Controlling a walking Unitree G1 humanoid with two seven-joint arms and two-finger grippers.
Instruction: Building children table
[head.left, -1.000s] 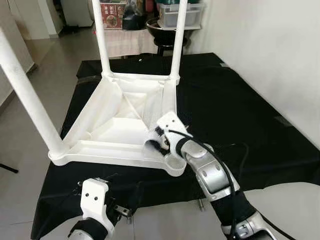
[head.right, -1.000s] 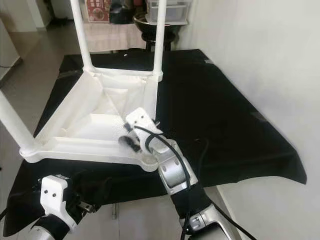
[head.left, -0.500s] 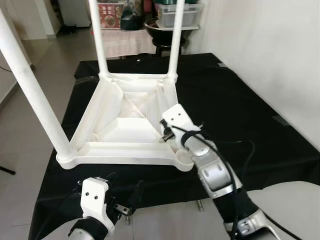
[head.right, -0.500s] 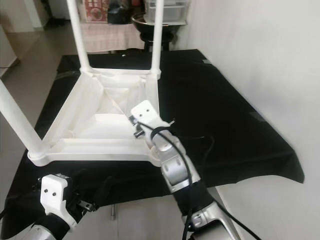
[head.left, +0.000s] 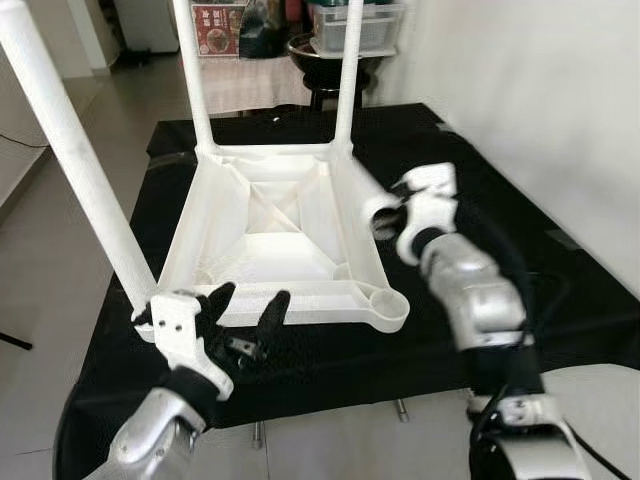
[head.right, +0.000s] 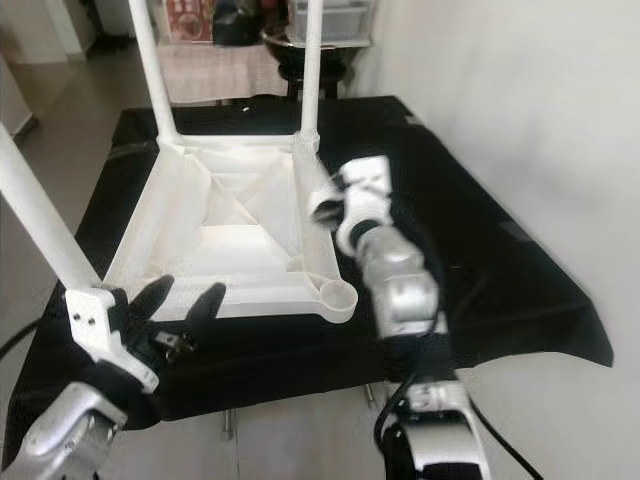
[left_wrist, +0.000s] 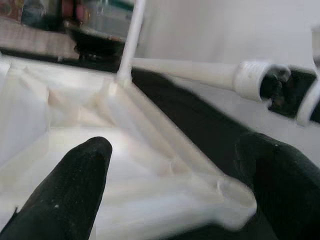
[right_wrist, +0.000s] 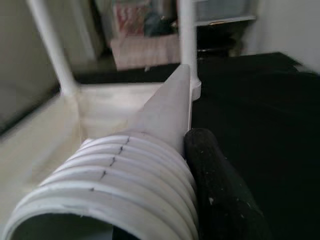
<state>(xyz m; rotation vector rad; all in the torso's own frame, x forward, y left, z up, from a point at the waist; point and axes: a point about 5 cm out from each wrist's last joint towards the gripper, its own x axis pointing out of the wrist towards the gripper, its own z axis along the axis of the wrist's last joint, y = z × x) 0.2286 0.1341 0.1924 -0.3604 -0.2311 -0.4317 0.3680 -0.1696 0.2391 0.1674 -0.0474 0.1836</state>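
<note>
Upturned white table (head.left: 270, 235) on black cloth (head.left: 500, 210), loose leg (right_wrist: 145, 165) clamped in right gripper (head.left: 392, 212), left gripper (head.left: 245, 310) spread wide, nothing held

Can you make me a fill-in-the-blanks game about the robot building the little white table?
1. The white table lies upside down on a ___ cloth.
2. ___ legs already stand up from the table.
3. The right gripper holds a loose white ___ with a threaded end.
4. The left gripper, near the table's front edge, has its jaws ___.

Missing words: black; three; leg; open
</note>
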